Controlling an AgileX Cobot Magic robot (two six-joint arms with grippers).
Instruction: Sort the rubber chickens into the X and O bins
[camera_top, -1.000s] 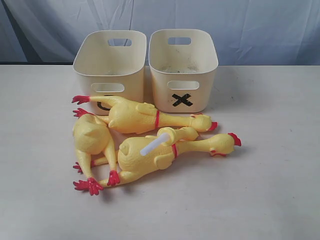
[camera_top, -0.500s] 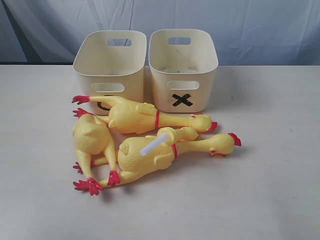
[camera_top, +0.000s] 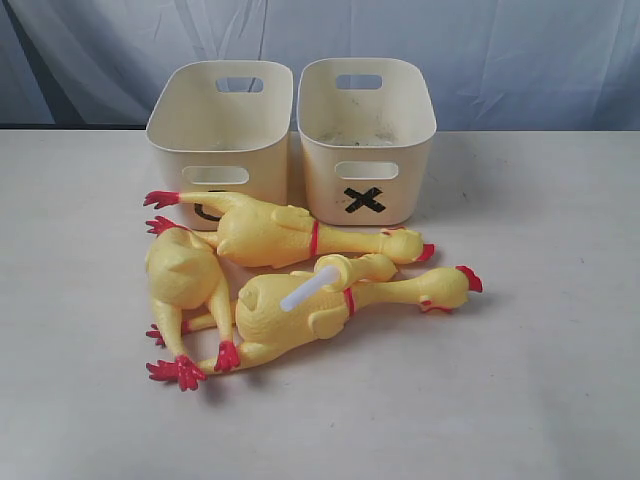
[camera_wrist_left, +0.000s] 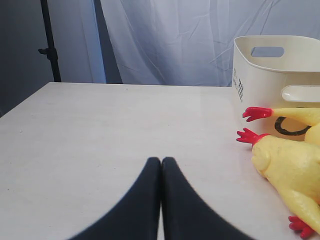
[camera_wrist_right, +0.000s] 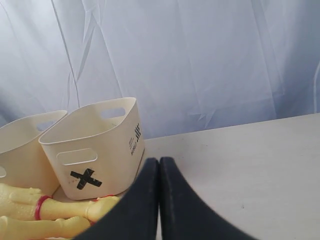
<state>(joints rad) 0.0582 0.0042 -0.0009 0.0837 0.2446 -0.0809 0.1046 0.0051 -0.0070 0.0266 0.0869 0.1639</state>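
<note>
Two cream bins stand side by side at the back: the O bin (camera_top: 220, 125) on the left, its mark half hidden by a chicken's legs, and the X bin (camera_top: 366, 135) on the right. In front lie a long chicken (camera_top: 290, 235), a second long chicken (camera_top: 400, 293) and a short chicken (camera_top: 185, 275). A torn-off chicken head and neck with a white tube (camera_top: 320, 282) lies on the front one. Neither arm shows in the exterior view. My left gripper (camera_wrist_left: 161, 161) is shut and empty, left of the chickens (camera_wrist_left: 290, 165). My right gripper (camera_wrist_right: 159, 161) is shut and empty, right of the X bin (camera_wrist_right: 95, 150).
A pale table (camera_top: 540, 350) carries everything, with a bluish-white curtain (camera_top: 500, 50) behind it. A dark stand (camera_wrist_left: 48, 45) rises past the table's far left corner in the left wrist view.
</note>
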